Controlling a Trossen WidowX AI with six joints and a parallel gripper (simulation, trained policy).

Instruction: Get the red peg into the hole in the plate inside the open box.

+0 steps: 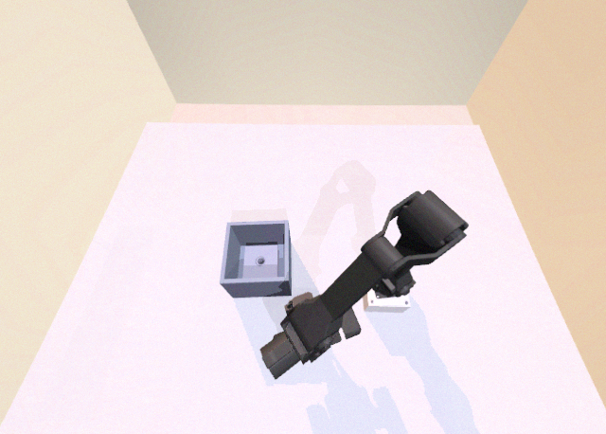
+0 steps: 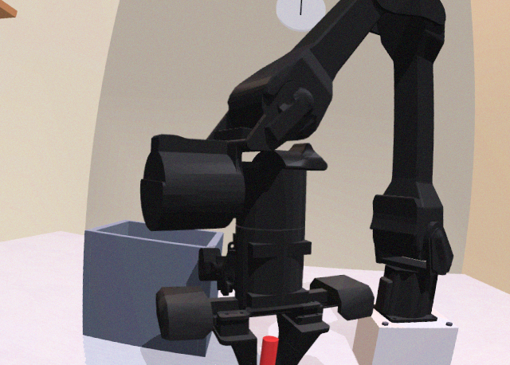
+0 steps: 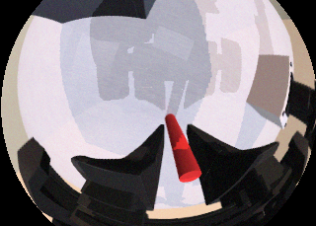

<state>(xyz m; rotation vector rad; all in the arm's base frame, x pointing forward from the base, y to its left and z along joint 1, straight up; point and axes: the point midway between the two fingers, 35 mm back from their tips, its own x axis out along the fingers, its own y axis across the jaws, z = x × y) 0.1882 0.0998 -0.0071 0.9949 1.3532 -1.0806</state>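
Observation:
The red peg (image 2: 269, 351) (image 3: 182, 148) stands between the two fingers of my gripper (image 3: 176, 125). The fingers are drawn close around it but stand wider than the peg. In the wrist view a narrow gap shows on its left side, and its right side is very near the other finger. The fingertips and the peg's foot are cut off in the exterior view; the arm hides the peg in the top view. The open blue-grey box (image 1: 255, 280) (image 2: 143, 287) (image 3: 64, 9) stands to the left of the gripper. The plate (image 1: 270, 271) at its bottom has an empty round hole.
The arm's white base block (image 1: 387, 308) (image 2: 411, 344) (image 3: 269, 85) stands to the right of the gripper. The box's walls are tall, and one corner is near the gripper. A round clock (image 2: 292, 13) is on the back wall.

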